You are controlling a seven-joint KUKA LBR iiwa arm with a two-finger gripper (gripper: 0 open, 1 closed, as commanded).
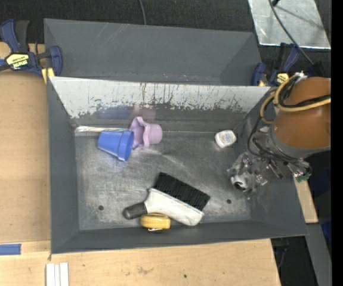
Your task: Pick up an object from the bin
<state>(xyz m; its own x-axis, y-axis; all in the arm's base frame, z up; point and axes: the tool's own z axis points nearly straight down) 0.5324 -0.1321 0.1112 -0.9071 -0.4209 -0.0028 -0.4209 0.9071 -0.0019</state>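
Step in hand: we judge this to be the approach. The end effector [243, 177] is low over the right side of the grey metal bin [99, 183], above what looks like bare floor.
End effector state: we cannot tell how far open it is, nor whether it has hold of anything. Its tip reads as a tangle of grey metal against the grey floor.
Nearest thing: a small white rounded plastic piece [225, 138] lies near it, towards the back wall and apart from it.
Other candidates: a white-handled brush with black bristles [177, 196] lies at the front middle, with a small yellow object [155, 221] touching its front edge. A blue plastic cup on its side [116, 143] and a lilac plastic piece [147, 131] lie touching at the back left, well apart from the arm.
Next move: in our judgement it calls for settling on one thing, centring over it and coming down with room on both sides. The white piece would ask the shortest shift.
Hard to make out: the orange wrist cover [302, 115] hides part of the bin's right wall. We cannot say what the yellow object and the dark stub [135, 210] beside it are.
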